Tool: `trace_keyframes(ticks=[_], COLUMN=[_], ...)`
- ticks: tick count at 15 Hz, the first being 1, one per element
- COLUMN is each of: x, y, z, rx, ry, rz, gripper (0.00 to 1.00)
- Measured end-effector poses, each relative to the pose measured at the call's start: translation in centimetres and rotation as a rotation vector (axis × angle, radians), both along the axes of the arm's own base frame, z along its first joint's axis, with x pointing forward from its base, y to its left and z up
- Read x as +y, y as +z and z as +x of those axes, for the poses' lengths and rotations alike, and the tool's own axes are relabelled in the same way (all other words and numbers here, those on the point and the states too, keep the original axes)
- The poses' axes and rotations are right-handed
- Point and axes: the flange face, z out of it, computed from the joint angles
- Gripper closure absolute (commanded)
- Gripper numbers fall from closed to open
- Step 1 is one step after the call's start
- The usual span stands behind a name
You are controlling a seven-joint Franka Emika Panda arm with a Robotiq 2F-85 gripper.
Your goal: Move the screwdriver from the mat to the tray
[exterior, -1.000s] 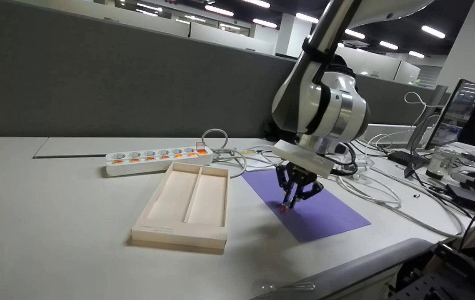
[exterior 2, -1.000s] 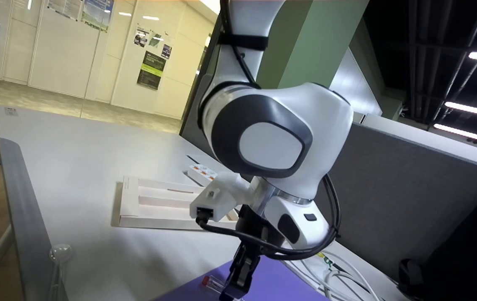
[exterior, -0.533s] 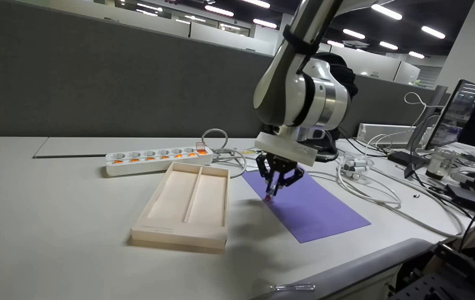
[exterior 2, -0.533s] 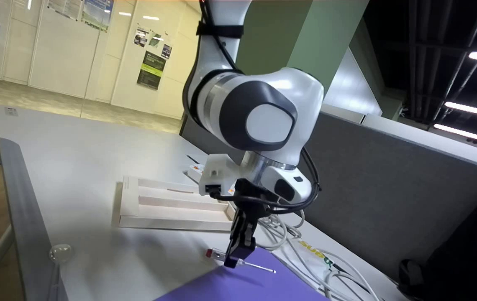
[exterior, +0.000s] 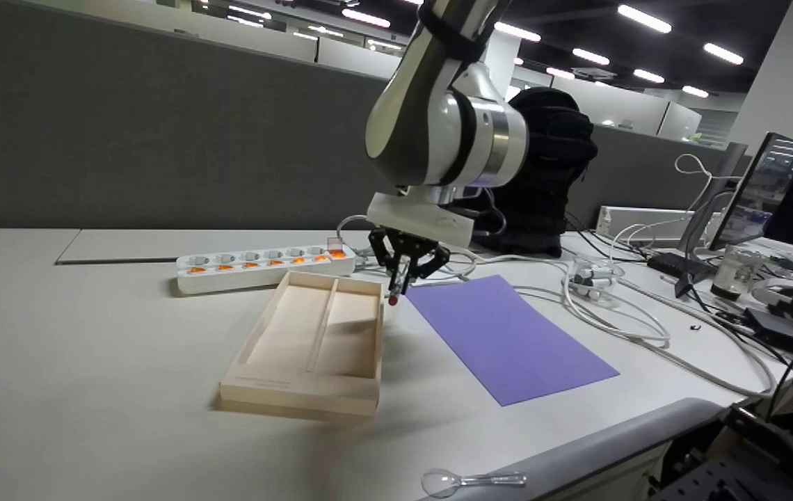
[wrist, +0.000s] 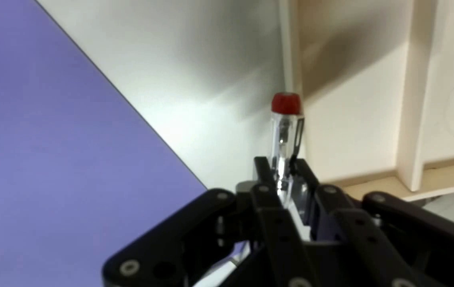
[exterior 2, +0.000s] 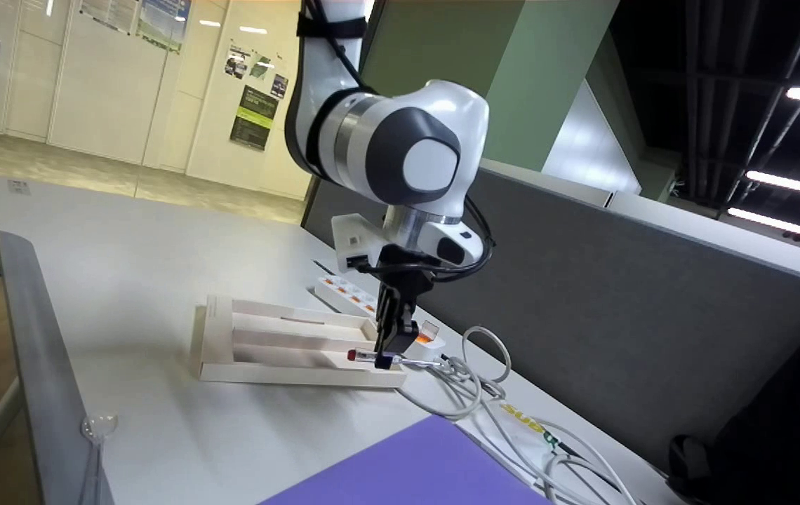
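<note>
The screwdriver has a clear handle with a red cap [wrist: 286,104] and a thin pale shaft [exterior 2: 421,362]. My gripper [wrist: 280,163] is shut on its handle, with the red end sticking out past the fingertips. In both exterior views, the gripper [exterior: 400,282] [exterior 2: 386,356] holds it lying roughly level above the table, beside the tray's long wall near its far end. The beige tray [exterior: 299,393] has two lengthwise compartments; its rim [wrist: 292,48] passes behind the red cap in the wrist view. The purple mat [exterior: 508,341] lies flat on the other side of the gripper and is bare.
A white power strip [exterior: 264,278] stands right behind the tray. Loose cables [exterior 2: 470,386] lie behind the mat, near a black backpack [exterior: 542,167]. A clear spoon [exterior: 473,480] lies at the table's front edge. A grey partition [exterior: 229,139] closes the back.
The gripper has lifted the screwdriver off the mat and carried it up and across to beside the tray. Tray and mat have not moved.
</note>
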Motion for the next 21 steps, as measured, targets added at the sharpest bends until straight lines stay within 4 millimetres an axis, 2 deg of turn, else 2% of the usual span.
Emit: trace_keyframes(ticks=[5,19,20,21], x=[1.7,3.9,4.1,4.2], y=[1.4,-3.3,-3.5,-3.6], z=[2.0,2.9,3.0,3.0], rx=[-0.001,0.03,0.031,0.031], ry=[0.023,0.092,0.096,0.098], rz=[0.018,0.006,0.006,0.008], gripper=[0.95,0.95,0.57,0.55])
